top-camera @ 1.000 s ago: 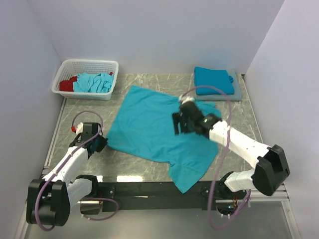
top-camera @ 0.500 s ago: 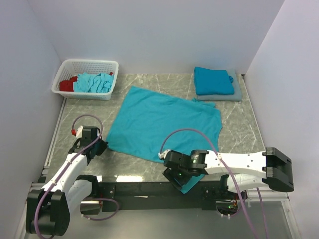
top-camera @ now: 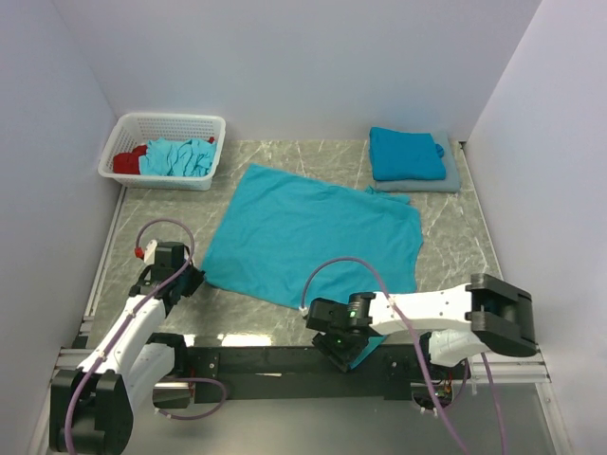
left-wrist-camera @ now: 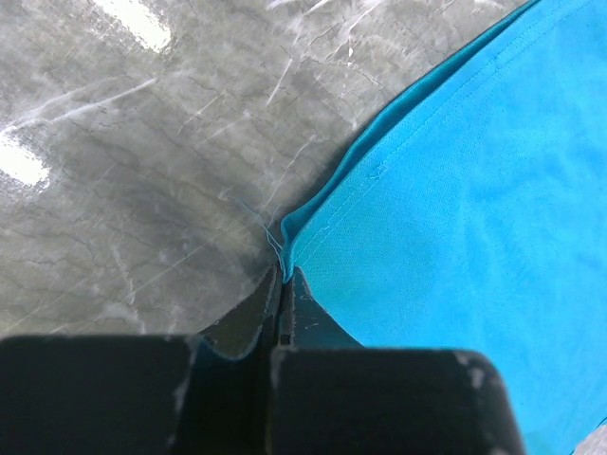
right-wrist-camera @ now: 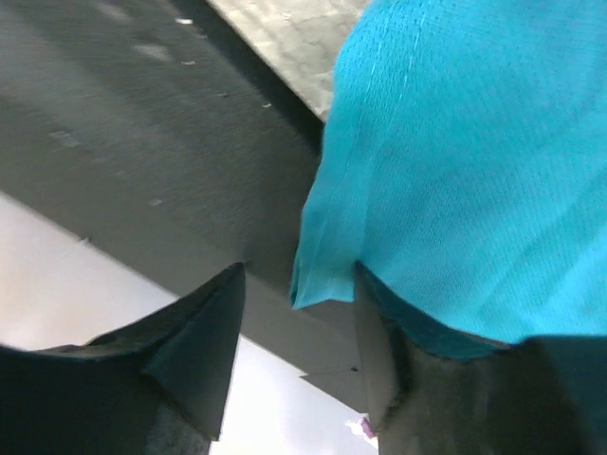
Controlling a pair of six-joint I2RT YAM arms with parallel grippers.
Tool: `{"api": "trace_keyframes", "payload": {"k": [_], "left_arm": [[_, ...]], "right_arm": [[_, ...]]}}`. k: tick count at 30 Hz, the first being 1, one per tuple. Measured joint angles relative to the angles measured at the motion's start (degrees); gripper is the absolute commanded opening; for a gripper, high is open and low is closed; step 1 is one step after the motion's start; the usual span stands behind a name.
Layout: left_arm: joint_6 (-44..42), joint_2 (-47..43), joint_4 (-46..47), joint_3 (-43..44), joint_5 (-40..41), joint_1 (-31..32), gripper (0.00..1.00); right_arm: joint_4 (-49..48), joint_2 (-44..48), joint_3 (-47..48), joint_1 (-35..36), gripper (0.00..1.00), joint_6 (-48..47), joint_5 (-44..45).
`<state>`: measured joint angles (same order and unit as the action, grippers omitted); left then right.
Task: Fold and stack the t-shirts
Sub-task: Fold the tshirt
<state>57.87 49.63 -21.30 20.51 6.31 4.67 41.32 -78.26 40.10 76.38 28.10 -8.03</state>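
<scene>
A teal t-shirt (top-camera: 313,237) lies spread flat in the middle of the marble table, and its near corner hangs over the front edge. My left gripper (top-camera: 194,278) is shut on the shirt's left corner (left-wrist-camera: 282,270), low on the table. My right gripper (top-camera: 338,347) is at the front edge with its jaws open. The hanging corner (right-wrist-camera: 327,280) sits between the fingers (right-wrist-camera: 194,341) and nothing is gripped. Another teal t-shirt (top-camera: 406,152) lies folded at the back right on a grey folded cloth (top-camera: 450,178).
A white lattice basket (top-camera: 133,128) at the back left holds crumpled teal cloth (top-camera: 178,156) and red cloth (top-camera: 126,161). A black rail (top-camera: 266,360) runs along the table's front edge under the right gripper. White walls close in the sides and back.
My right arm has swung from above the shirt's far right part down to the front edge, at the hanging corner. The left gripper has stayed at the left corner.
</scene>
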Motion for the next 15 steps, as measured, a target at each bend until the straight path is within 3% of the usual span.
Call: {"api": "trace_keyframes", "payload": {"k": [2, 6, 8, 15], "left_arm": [[-0.07, 0.02, 0.0, 0.0, -0.02, 0.0, 0.01], [-0.15, 0.0, 0.04, -0.15, -0.07, 0.0, 0.01], [-0.15, -0.02, -0.02, -0.37, -0.15, 0.0, 0.01], [1.29, -4.07, -2.58, -0.61, -0.5, 0.0, 0.01]], "right_arm": [[0.15, -2.12, 0.28, 0.11, 0.49, -0.15, -0.22], [1.4, -3.45, 0.9, 0.13, 0.11, -0.57, 1.64], [2.03, -3.8, 1.14, 0.13, 0.0, -0.22, 2.64], [3.21, -1.75, 1.18, 0.85, 0.0, 1.51, 3.85]]}}
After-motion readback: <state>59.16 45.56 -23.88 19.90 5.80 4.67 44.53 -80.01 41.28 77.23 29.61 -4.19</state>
